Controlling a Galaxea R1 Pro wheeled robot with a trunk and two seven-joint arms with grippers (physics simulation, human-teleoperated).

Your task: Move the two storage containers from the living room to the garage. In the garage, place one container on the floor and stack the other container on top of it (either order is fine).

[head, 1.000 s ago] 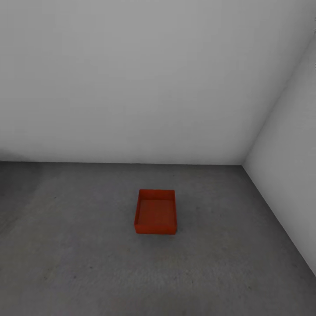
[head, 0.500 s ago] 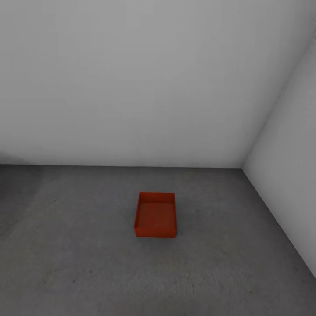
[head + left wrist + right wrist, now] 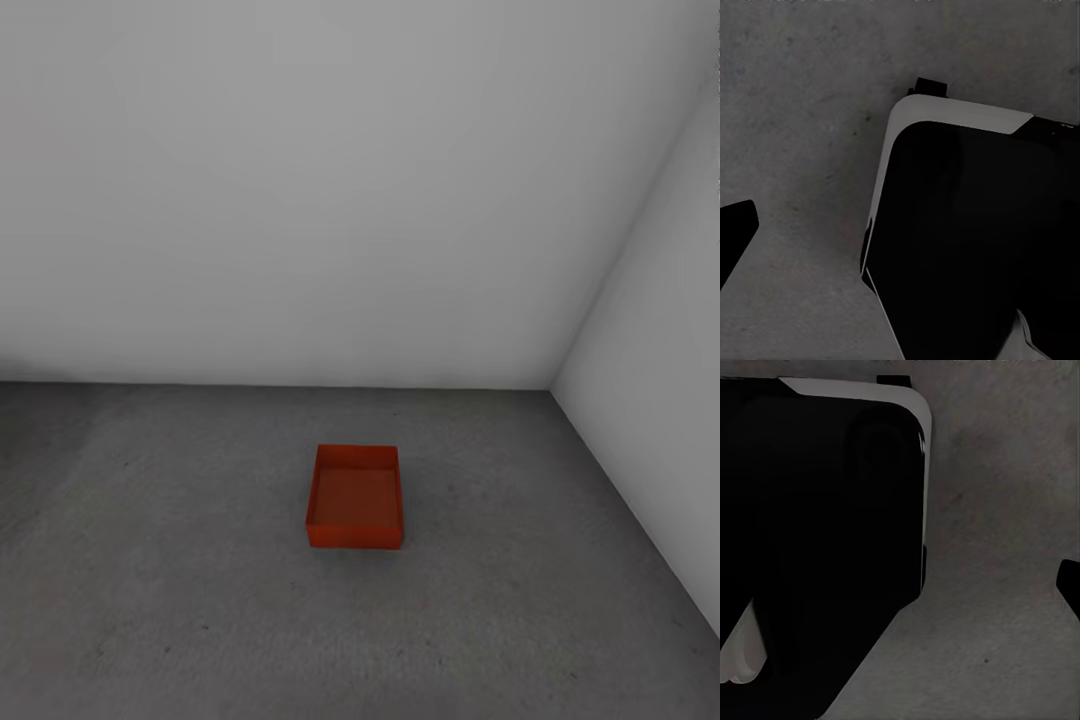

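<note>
One orange-red storage container (image 3: 355, 497) stands open side up on the garage's dark grey floor (image 3: 180, 560), a little ahead of me and short of the wall corner. It is empty, and nothing touches it. In the left wrist view a black fingertip (image 3: 735, 232) of my left gripper hangs at the picture's edge over bare floor. The right wrist view has a black fingertip (image 3: 1071, 585) of my right gripper at its edge, also over bare floor. Both fingertips sit far from the middle with nothing between the fingers.
Plain white-grey walls meet in a corner (image 3: 552, 380) at the far right. My own black and white base (image 3: 967, 240) shows beside the left gripper, and the base (image 3: 817, 532) shows again beside the right gripper.
The whole head view has shifted a little, so the container and the wall's foot sit slightly lower in the picture. The container itself has not moved.
</note>
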